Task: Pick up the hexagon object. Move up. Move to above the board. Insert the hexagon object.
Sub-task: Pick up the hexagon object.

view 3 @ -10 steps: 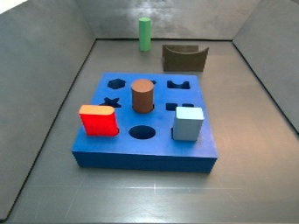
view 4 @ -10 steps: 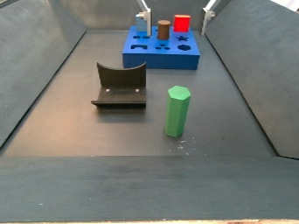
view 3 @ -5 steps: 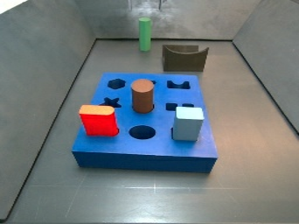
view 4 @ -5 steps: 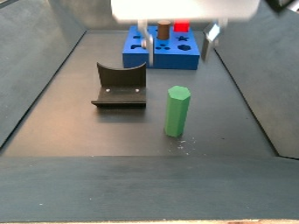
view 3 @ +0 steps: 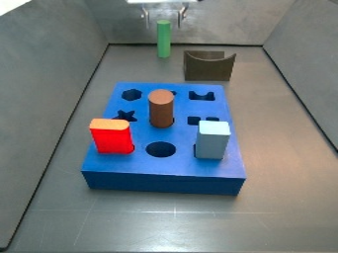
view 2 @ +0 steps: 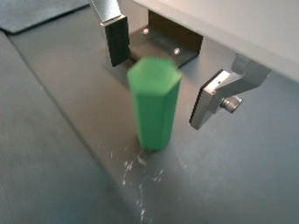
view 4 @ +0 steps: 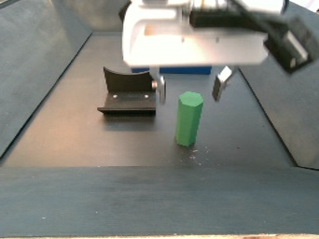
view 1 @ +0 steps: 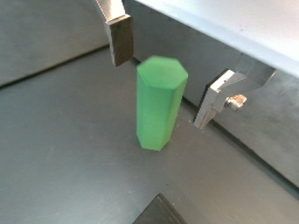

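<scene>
The hexagon object [view 4: 188,119] is a slim light green peg standing upright on the grey floor, near the back wall in a side view [view 3: 164,40]. My gripper [view 4: 188,91] hangs over it, open, with one finger on each side of the peg's top. In both wrist views the peg [view 1: 158,105] [view 2: 156,105] stands between the silver fingers [view 1: 121,39] with a gap on either side, untouched. The board [view 3: 158,180] is a thick blue block with shaped holes, well apart from the peg; only a strip of it [view 4: 187,69] shows behind the gripper.
On the board stand a brown cylinder [view 3: 161,108], a red block [view 3: 111,135] and a pale blue block [view 3: 211,138]. The dark fixture [view 4: 127,91] [view 3: 209,65] stands beside the peg. Sloped grey walls enclose the floor.
The gripper has come into view and dropped down over the green peg, so its open fingers now flank the peg's top. The peg and the board have not moved.
</scene>
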{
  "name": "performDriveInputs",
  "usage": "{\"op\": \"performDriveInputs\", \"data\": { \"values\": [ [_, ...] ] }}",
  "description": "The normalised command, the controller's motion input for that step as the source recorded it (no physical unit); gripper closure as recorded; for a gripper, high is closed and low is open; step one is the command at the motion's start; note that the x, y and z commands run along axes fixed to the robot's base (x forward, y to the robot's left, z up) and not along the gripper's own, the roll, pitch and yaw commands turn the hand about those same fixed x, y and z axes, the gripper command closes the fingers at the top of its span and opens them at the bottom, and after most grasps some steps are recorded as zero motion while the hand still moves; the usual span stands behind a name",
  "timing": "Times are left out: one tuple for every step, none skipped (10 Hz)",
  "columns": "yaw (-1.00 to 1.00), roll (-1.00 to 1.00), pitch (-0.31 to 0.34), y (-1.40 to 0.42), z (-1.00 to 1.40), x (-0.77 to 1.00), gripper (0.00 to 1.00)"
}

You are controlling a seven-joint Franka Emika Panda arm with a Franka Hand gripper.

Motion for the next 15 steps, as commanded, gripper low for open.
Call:
{"op": "performDriveInputs", "data": {
  "values": [
    [-0.04, -0.39, -0.163, 0.29, -0.35, 0.00, 0.00],
    [-0.04, -0.39, -0.136, 0.19, -0.32, 0.00, 0.00],
    [0.00, -0.17, -0.043, 0.00, -0.21, 0.00, 0.00],
    [0.00, -0.07, -0.031, 0.00, -0.25, 0.00, 0.00],
    [0.00, 0.00, 0.000, -0.04, -0.26, 0.00, 0.00],
    [0.00, 0.00, 0.000, 0.00, -0.14, 0.00, 0.00],
    [0.01, 0.00, -0.086, 0.00, -0.08, -0.06, 0.00],
    [0.00, 0.00, 0.000, 0.00, 0.00, 0.00, 0.00],
    [0.00, 0.00, 0.000, 0.00, 0.00, 0.00, 1.00],
    [0.00, 0.00, 0.000, 0.00, 0.00, 0.00, 1.00],
    [0.00, 0.00, 0.000, 0.00, 0.00, 0.00, 1.00],
    [0.00, 0.00, 0.000, 0.00, 0.00, 0.00, 1.00],
    [0.00, 0.00, 0.000, 0.00, 0.00, 0.00, 1.00],
    [0.00, 0.00, 0.000, 0.00, 0.00, 0.00, 1.00],
    [0.00, 0.00, 0.000, 0.00, 0.00, 0.00, 1.00]
  ]
}}
